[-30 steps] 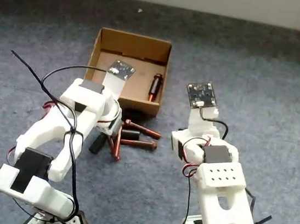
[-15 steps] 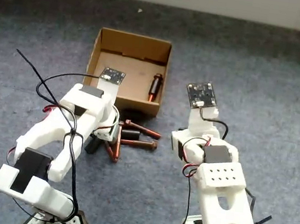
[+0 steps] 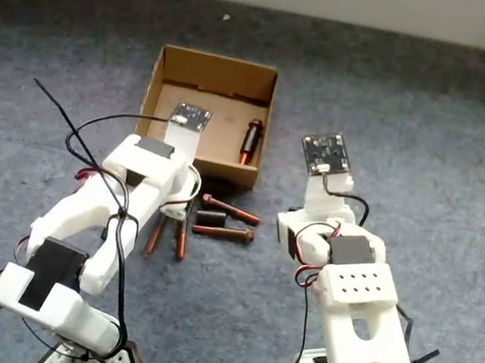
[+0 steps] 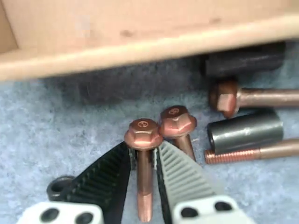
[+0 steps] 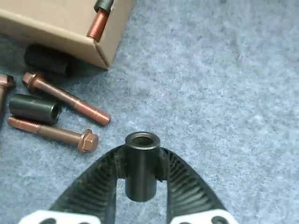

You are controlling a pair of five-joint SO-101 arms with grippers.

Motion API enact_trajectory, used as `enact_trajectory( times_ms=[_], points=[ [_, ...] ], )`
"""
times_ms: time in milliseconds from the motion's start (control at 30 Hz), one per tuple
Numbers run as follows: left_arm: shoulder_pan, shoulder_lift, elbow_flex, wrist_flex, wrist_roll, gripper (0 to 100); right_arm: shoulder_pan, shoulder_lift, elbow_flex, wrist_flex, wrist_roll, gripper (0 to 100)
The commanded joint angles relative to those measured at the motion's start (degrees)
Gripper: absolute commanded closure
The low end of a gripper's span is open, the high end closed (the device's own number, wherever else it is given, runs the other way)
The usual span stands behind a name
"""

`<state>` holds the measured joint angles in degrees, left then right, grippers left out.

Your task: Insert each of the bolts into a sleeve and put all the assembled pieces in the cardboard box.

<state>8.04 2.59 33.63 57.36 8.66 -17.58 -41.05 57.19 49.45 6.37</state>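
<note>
From above, the cardboard box (image 3: pixel 217 75) sits on the grey carpet (image 3: pixel 413 106) with one assembled piece (image 3: pixel 250 140) inside. Loose bolts (image 3: pixel 230 208) lie just in front of it, between the two arms. The left wrist view adds the grip: the left gripper (image 4: pixel 144 151) has its fingers closed around the shank of a bolt (image 4: pixel 144 177). A second bolt (image 4: pixel 178 125) lies just beside it, near a loose sleeve (image 4: pixel 245 132). The right wrist view shows the right gripper (image 5: pixel 141 163) pinching a black sleeve (image 5: pixel 141 179), its hollow end in sight.

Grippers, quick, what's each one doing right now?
Left gripper: closed on a copper-coloured hex-head bolt.
Right gripper: closed on a black cylindrical metal sleeve.
</note>
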Motion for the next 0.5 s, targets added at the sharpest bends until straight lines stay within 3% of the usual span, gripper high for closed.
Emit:
enact_trajectory(
  times_ms=[0, 267, 467],
  points=[
    [-0.1, -1.0, -7.0, -1.3, -2.9, 99, 0.5, -2.4, -0.2, 0.4, 0.1, 99.4],
    [-0.6, -2.9, -14.1, 5.6, -4.1, 99, -1.9, -6.5, -0.4, 5.3, 0.2, 99.4],
    [-0.1, -20.1, -8.0, 5.6, -3.9, 99, -5.7, -24.7, 5.8, 6.5, 0.2, 99.4]
  ],
)
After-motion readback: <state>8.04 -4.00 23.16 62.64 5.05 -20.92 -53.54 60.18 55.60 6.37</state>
